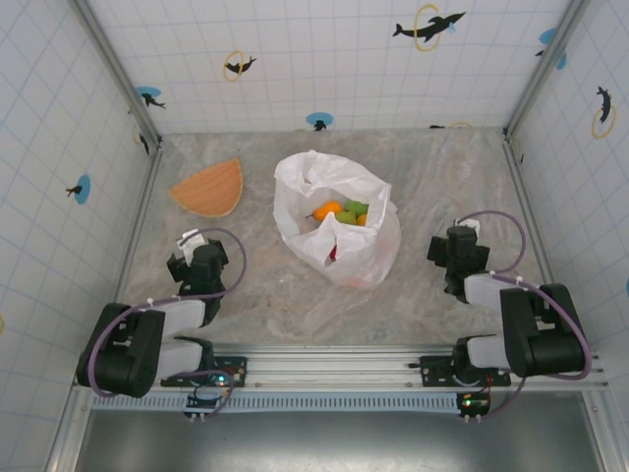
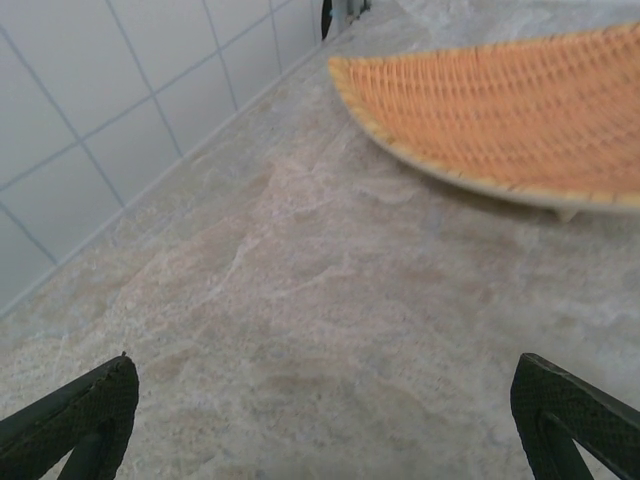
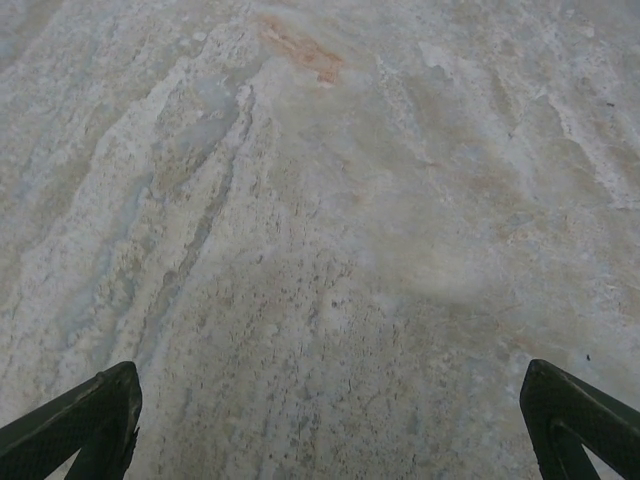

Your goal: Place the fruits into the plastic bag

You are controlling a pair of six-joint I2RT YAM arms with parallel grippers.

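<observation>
Fruits [image 1: 339, 214], orange, green and red, lie inside the plastic bag [image 1: 334, 236] mid-table, its mouth gaping upward, which likely keeps them in. My left gripper [image 2: 325, 370] and right gripper [image 3: 330, 370] flank it, fingers spread, holding nothing.

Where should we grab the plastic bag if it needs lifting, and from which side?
The crumpled far-left rim of the plastic bag, pinched from above. It stands up in loose folds, clear of the fruits sitting inside; the bag's body lies slack and offers no firm edge. Probably use the left end effector, open and on that side.
</observation>
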